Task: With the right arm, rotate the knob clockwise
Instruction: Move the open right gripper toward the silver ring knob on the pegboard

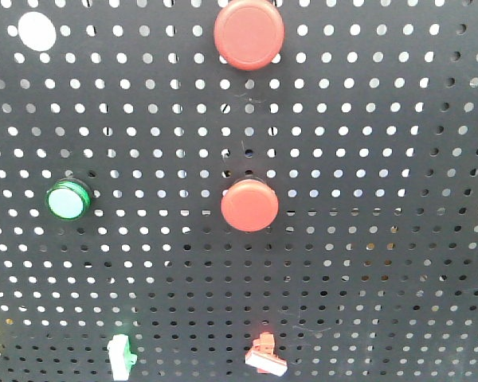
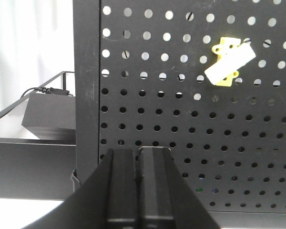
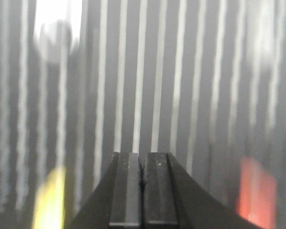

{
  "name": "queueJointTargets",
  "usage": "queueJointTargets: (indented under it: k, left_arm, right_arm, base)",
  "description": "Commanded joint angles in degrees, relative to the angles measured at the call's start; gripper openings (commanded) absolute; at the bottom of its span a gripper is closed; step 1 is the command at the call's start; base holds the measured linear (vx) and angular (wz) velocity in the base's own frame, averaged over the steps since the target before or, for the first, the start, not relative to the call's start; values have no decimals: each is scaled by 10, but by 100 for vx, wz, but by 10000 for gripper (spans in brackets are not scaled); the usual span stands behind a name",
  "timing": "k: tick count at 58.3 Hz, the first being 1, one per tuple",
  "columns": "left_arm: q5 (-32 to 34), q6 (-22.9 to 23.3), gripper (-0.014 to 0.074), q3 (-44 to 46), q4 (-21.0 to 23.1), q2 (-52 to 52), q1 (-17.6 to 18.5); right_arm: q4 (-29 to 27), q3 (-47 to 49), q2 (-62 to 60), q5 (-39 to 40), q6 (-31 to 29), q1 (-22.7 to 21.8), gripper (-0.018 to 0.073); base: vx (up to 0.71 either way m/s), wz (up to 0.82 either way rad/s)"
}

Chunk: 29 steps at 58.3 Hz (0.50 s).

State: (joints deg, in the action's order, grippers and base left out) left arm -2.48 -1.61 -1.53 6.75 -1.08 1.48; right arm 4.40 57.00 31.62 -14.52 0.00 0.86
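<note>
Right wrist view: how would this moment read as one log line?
right jaws: shut, empty | left jaws: shut, empty | right wrist view: blurred | pegboard: no arm in front view

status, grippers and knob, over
Left gripper shut, empty. Right gripper shut, empty, view motion-blurred. Upper red knob and lower red knob untouched. Nothing in front of them.
</note>
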Motion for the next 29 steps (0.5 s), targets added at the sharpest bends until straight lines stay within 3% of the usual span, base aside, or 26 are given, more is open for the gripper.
queueJointTargets:
  k: [1, 11, 17, 21, 29]
  left_arm:
    - [47, 3, -6, -7, 5, 0, -1]
    - [47, 3, -6, -7, 5, 0, -1]
    - [47, 3, -6, -7, 5, 0, -1]
    - [47, 3, -6, -7, 5, 0, -1]
    - [47, 3, -6, -7, 5, 0, -1]
  right_arm:
    - [-3, 92, 51, 30, 9, -2, -9]
    - [-53, 157, 90, 44, 35, 3, -9]
    - [-77, 157, 98, 33, 27, 39, -9]
    - [-59, 157, 100, 16, 0, 77, -9]
    - [26, 157, 95, -13, -96, 127, -7]
  base:
    - [0, 0]
    - [0, 0]
    - [0, 0]
    - [0, 0]
    - [0, 0]
